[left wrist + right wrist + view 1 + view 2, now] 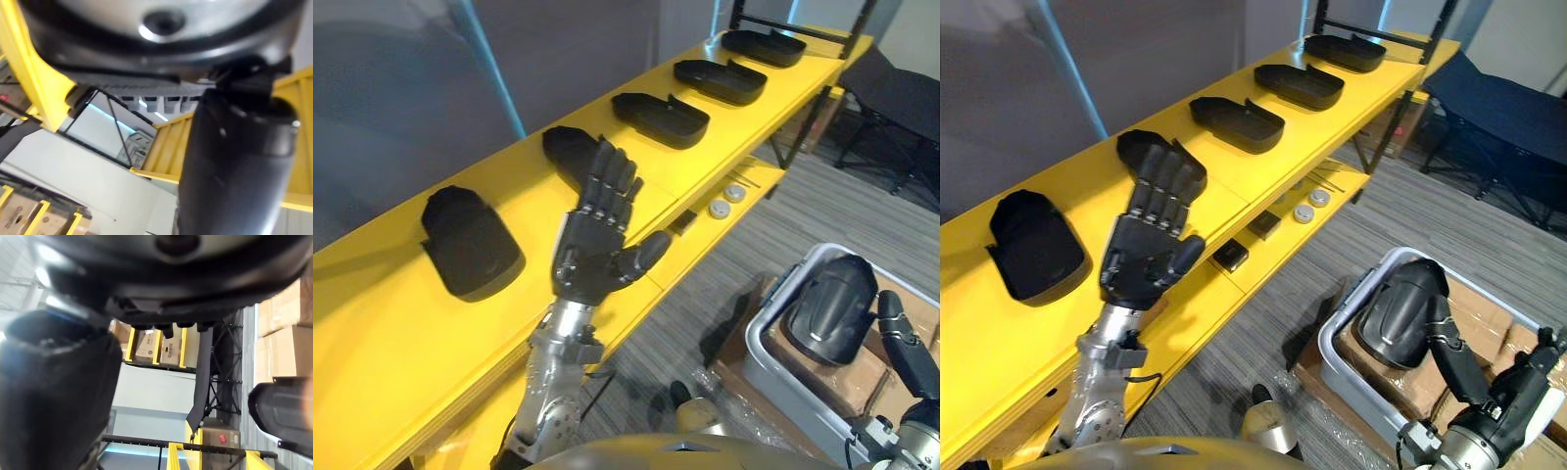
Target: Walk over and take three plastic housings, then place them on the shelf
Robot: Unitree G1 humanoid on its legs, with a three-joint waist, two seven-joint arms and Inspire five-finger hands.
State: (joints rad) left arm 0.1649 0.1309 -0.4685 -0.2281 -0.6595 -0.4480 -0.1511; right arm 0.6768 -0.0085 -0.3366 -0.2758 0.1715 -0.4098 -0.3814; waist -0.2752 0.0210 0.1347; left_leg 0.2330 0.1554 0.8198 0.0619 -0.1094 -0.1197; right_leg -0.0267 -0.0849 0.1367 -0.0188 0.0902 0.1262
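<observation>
Shelf housings [661,119]: five, black, in a row on the yellow shelf [391,343].
Left hand [592,250]: fingers straight, empty.
Right hand [1459,362]: open beside one housing [1400,313] above the grey bin [1356,397].

Matt plastic housings [661,119] lie on a smooth, glossy shelf [391,333].

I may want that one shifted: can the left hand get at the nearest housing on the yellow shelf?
Probably yes: the left hand is open above the shelf, right beside that housing, and nothing lies between them.
</observation>
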